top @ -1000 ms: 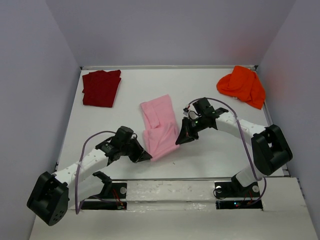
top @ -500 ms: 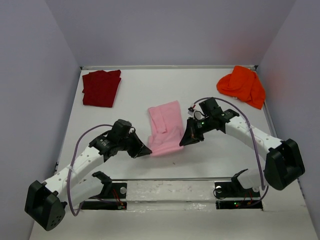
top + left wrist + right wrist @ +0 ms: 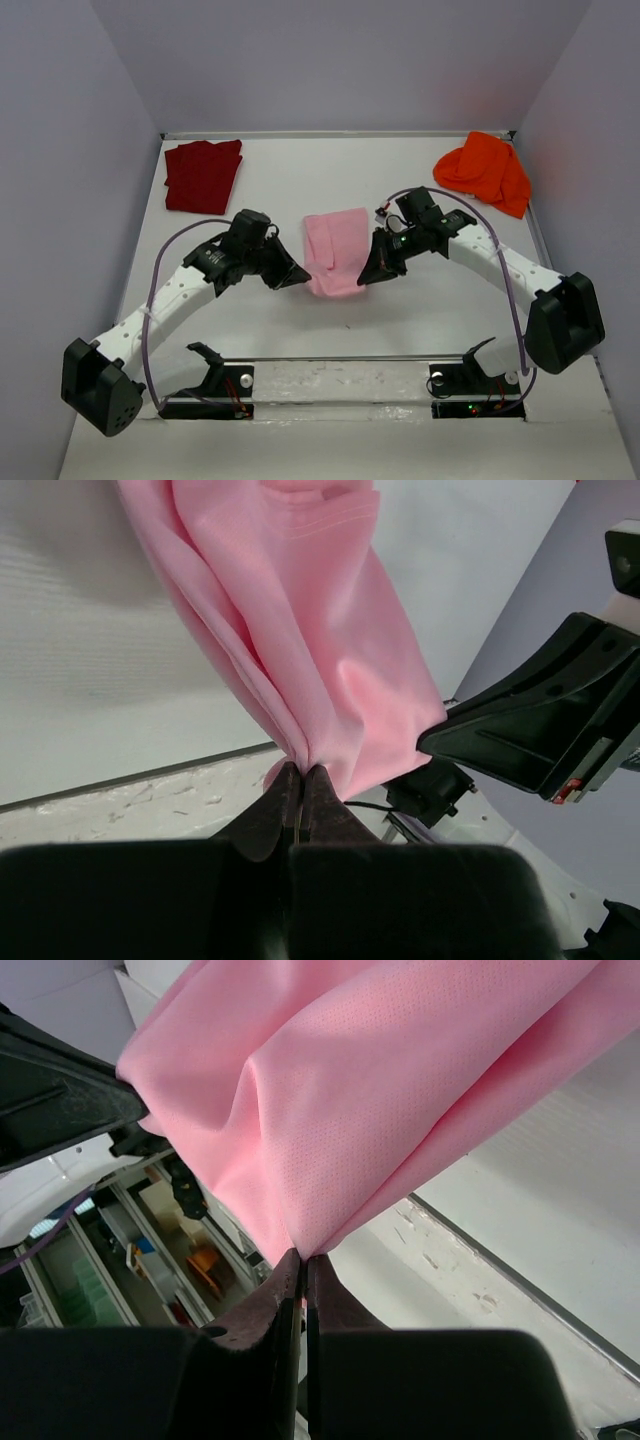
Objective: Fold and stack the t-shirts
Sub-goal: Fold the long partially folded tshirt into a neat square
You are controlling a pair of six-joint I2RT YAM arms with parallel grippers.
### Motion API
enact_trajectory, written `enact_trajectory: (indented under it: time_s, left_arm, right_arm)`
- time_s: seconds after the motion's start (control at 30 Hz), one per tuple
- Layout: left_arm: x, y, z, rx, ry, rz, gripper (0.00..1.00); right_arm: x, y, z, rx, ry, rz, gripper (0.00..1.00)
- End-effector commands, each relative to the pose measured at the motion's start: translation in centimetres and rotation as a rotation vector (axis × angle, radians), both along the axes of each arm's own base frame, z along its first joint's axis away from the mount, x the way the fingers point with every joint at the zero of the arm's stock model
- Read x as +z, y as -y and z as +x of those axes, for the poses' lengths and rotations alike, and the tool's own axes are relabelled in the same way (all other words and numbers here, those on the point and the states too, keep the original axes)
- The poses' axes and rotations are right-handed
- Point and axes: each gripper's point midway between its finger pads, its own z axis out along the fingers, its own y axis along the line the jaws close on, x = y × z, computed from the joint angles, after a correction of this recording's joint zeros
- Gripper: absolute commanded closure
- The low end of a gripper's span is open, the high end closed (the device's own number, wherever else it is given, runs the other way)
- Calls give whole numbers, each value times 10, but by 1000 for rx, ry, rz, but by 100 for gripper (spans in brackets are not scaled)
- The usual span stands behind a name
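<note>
The light pink t-shirt (image 3: 338,250) is folded narrow and held up off the table's middle by both arms. My left gripper (image 3: 302,277) is shut on its near left corner, the cloth (image 3: 300,610) rising from its closed jaws (image 3: 301,770). On the near right corner my right gripper (image 3: 364,281) is shut, pink cloth (image 3: 350,1090) fanning out from its tips (image 3: 304,1255). The dark red t-shirt (image 3: 203,174) lies folded at the far left. Crumpled at the far right is the bright orange t-shirt (image 3: 484,170).
White walls close the table (image 3: 270,190) on the left, back and right. A light strip runs along the near edge (image 3: 340,378) by the arm bases. The right arm's black body (image 3: 545,720) shows close beside the pink cloth in the left wrist view.
Both grippers have carried the pink t-shirt's near edge away from the bases, towards the back. The shirt now looks shorter and more squared, doubling over itself.
</note>
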Motion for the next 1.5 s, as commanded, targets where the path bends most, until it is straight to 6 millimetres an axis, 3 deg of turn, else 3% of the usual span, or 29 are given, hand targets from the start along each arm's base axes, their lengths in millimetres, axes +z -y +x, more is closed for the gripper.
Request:
enact_trajectory:
  time_s: [0.0, 0.03, 0.07, 0.13, 0.17, 0.2, 0.47, 0.7, 0.9, 1.13, 1.47]
  left_arm:
    - [16, 11, 25, -30, 71, -13, 100]
    - [9, 14, 31, -46, 64, 9, 100]
    - [19, 16, 41, -46, 87, 5, 100]
    - [12, 18, 52, -70, 80, 41, 100]
    - [21, 21, 60, -73, 104, 36, 100]
    - [17, 24, 65, -80, 93, 44, 100]
    - [17, 22, 92, -87, 121, 67, 100]
    - [6, 0, 118, -52, 123, 105, 100]
    - [-1, -7, 143, -40, 134, 129, 100]
    - [-13, -9, 167, -59, 129, 166, 100]
    - [-26, -7, 204, -72, 135, 186, 100]
  right_arm:
    - [11, -5, 10, -1, 41, -2, 100]
    - [10, -6, 13, -6, 40, -9, 100]
    - [15, -7, 17, -12, 56, -6, 100]
    - [15, -9, 24, -20, 70, -18, 100]
    - [17, -10, 26, -21, 75, -18, 100]
    - [23, -12, 31, -22, 93, -11, 100]
    - [29, -1, 72, -83, 138, -76, 100]
    - [14, 21, 100, -123, 130, -146, 100]
    - [-8, 33, 125, -156, 107, -204, 100]
    - [-3, 36, 163, -202, 144, -211, 100]
    - [-10, 53, 200, -279, 157, -252, 100]
